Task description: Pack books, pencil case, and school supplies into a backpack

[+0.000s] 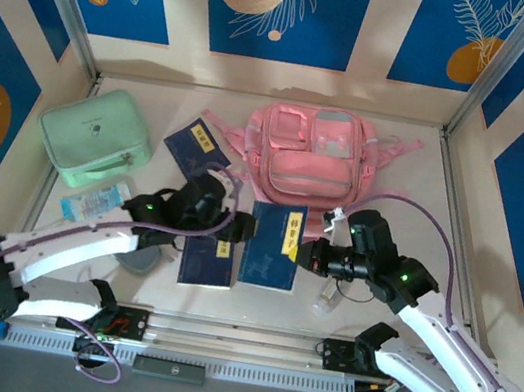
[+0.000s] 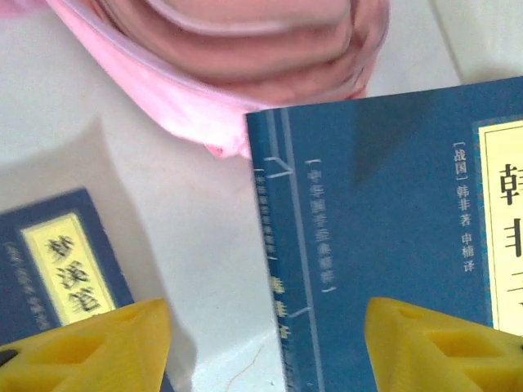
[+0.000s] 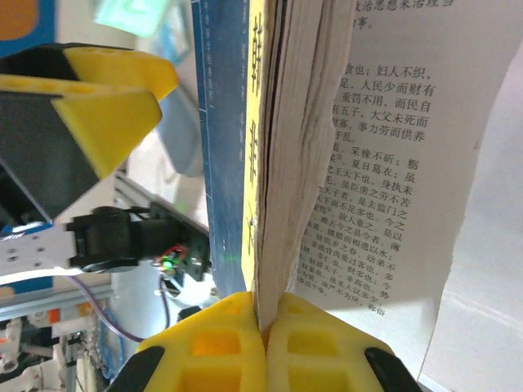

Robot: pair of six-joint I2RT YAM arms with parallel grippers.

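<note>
Right wrist view had the right gripper (image 3: pixel 263 314) clamped on the edge of a book (image 3: pixel 229 122), mid-table right by the backpack (image 1: pixel 309 159), left gripper (image 2: pixel 268 335) gaping; looked a light, floppy paperback, so I'd grab nearer the spine

Right of the backpack (image 1: pixel 310 154) the tabletop (image 1: pixel 417 183) lies bare, an easy way in. In front of it the books (image 1: pixel 273 246), left arm (image 1: pixel 81 243) and right arm (image 1: pixel 450 341) crowd the middle. A mint case (image 1: pixel 90 135) blocks the far left.
</note>
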